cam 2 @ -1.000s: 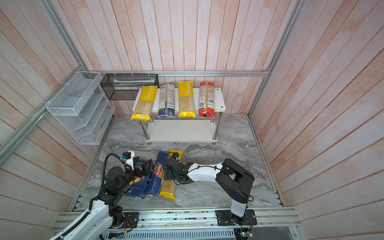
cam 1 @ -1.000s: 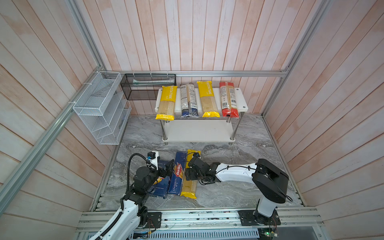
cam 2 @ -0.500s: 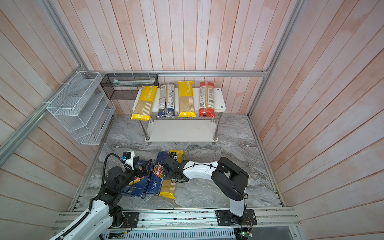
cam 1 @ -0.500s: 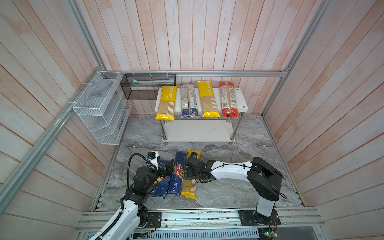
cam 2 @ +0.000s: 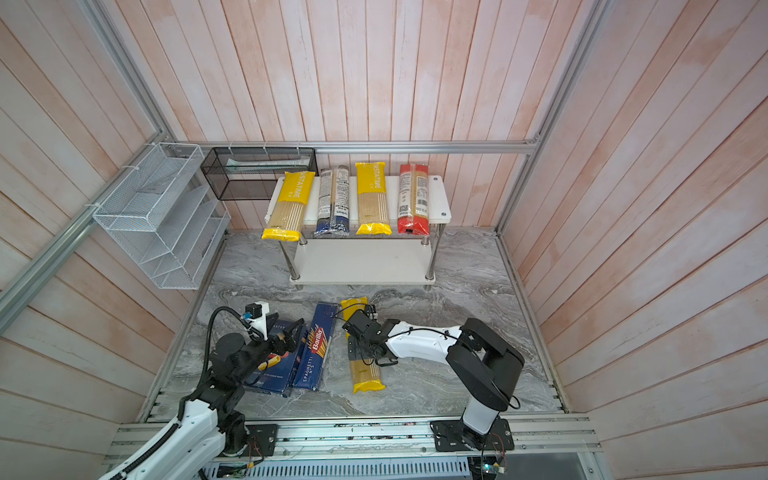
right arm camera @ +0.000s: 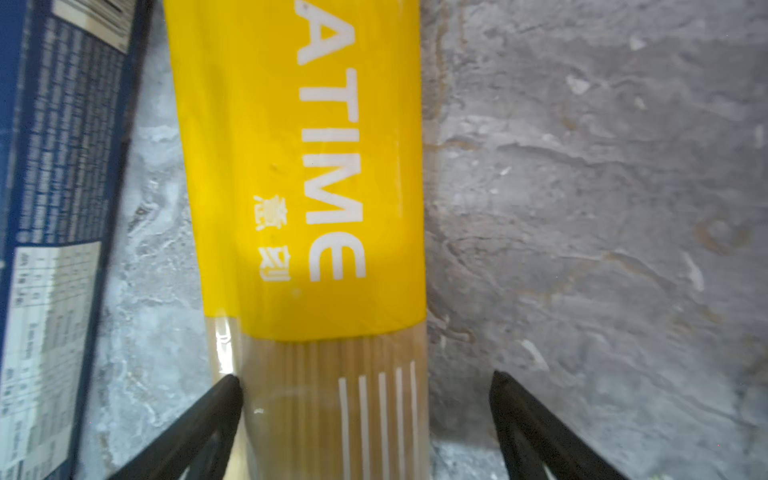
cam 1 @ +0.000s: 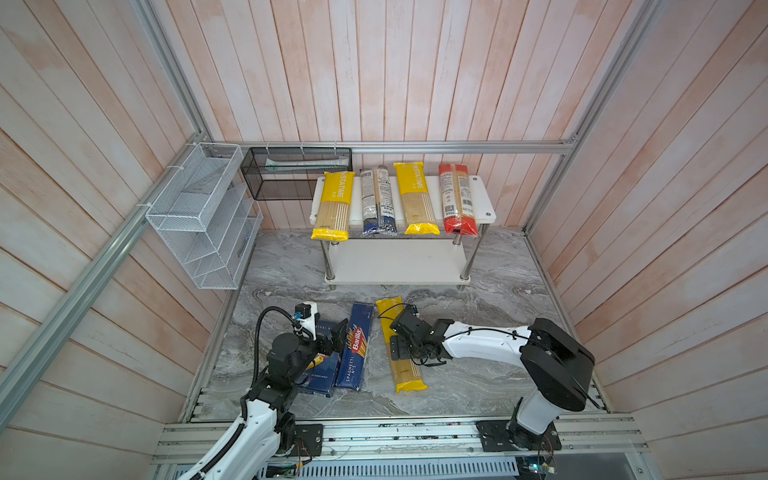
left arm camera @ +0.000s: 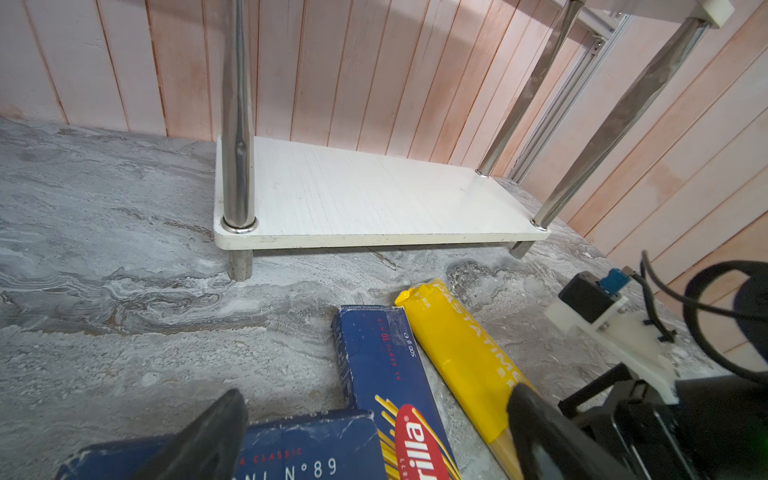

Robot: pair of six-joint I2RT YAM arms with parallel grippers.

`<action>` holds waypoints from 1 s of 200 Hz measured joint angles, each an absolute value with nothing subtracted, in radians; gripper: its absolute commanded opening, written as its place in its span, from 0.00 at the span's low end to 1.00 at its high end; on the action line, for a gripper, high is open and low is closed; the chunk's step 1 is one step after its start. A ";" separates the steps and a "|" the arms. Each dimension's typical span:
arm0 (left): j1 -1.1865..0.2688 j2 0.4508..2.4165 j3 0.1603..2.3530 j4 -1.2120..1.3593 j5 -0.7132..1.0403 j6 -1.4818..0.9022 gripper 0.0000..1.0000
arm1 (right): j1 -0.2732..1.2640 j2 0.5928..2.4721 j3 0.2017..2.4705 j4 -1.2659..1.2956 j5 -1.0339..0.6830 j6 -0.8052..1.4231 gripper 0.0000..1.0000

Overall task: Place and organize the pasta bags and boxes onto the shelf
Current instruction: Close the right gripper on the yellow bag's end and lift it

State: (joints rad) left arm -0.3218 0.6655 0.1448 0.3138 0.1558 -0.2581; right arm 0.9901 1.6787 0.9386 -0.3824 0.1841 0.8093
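The shelf [cam 1: 485, 198] stands at the back with several bags across its top board: yellow [cam 1: 334, 203], blue-ended [cam 1: 376, 199], yellow [cam 1: 415, 199], red-ended [cam 1: 457, 199]. On the floor lie the wide rigatoni box [cam 1: 322, 372], the narrow spaghetti box [cam 1: 355, 349] and a yellow PASTATIME bag [cam 1: 405, 370]. My right gripper [cam 1: 400, 351] is open and straddles that bag [right arm camera: 332, 208]: one finger [right arm camera: 224, 399] touches its edge, the other stands apart. My left gripper [left arm camera: 374, 419] is open above the rigatoni box [left arm camera: 291, 457].
A white wire rack [cam 1: 199, 216] hangs on the left wall and a black mesh basket [cam 1: 297, 172] on the back rail beside the shelf. The shelf's lower board [left arm camera: 374, 195] sits between chrome legs [left arm camera: 237, 124]. Metal rails border the marble floor.
The right gripper has shifted right, staying open. The yellow bag's near end has swung right, away from the spaghetti box. The left arm has not moved.
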 measured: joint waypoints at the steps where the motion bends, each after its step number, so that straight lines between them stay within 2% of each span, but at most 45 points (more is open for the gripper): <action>1: -0.322 0.665 0.145 0.314 0.156 -0.258 1.00 | 0.990 1.678 0.938 -0.383 0.184 0.809 0.95; 56: -0.322 0.665 0.145 0.314 0.156 -0.258 1.00 | 1.033 1.615 0.920 -0.353 0.185 0.708 0.98; 124: -0.322 0.665 0.145 0.314 0.156 -0.258 1.00 | 1.035 1.727 0.974 -0.385 0.210 0.649 0.98; 200: -0.322 0.667 0.145 0.314 0.155 -0.258 1.00 | 1.032 1.746 0.974 -0.335 0.208 0.628 0.96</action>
